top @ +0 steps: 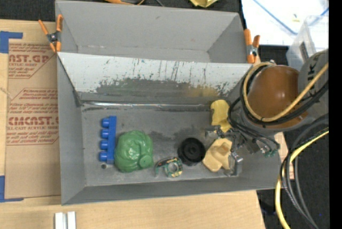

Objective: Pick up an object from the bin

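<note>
**My gripper low in the bin's right front corner, against a tan chunk**

In the camera view I count six things on the floor of the bin (pixel 149 25), one of each. From left to right they are a blue studded block (pixel 108 140), a green lump (pixel 133 151), a small green-and-metal piece (pixel 170 167), a black round piece (pixel 191 150), a tan chunk (pixel 216 156) and a yellow piece (pixel 220 113).

My gripper (pixel 234 157) sits at the tan chunk's right side, touching it; I cannot tell whether it is open or closed. The chunk lies near the front wall, with the black piece just beside it. The yellow piece is by the right wall. Bare floor lies open behind the row.
</note>
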{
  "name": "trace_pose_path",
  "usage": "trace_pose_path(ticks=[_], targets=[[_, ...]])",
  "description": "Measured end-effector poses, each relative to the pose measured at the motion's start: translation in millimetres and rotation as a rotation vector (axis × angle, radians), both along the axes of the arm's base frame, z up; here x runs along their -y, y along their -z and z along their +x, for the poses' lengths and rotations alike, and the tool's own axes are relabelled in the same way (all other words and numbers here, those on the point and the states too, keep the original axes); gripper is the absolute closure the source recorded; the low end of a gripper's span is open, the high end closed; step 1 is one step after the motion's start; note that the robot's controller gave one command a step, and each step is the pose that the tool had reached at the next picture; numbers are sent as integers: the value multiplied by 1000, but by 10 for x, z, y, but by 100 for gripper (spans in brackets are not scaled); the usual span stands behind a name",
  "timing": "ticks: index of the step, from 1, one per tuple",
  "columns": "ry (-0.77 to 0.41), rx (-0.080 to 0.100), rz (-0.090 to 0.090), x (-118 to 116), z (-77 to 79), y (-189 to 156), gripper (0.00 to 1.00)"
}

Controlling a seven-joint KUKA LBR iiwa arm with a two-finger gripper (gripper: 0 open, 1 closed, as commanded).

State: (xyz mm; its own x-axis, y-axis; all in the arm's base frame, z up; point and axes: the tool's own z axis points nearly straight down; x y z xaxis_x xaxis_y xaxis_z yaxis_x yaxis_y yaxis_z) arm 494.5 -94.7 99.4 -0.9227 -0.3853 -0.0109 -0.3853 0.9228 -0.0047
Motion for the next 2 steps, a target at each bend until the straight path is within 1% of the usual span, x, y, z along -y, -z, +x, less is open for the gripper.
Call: trace_pose_path(ticks=[1, 2], targets=[[-99, 10, 0, 188, -9, 285, 0], [-633, 19, 4, 295, -43, 272, 100]])
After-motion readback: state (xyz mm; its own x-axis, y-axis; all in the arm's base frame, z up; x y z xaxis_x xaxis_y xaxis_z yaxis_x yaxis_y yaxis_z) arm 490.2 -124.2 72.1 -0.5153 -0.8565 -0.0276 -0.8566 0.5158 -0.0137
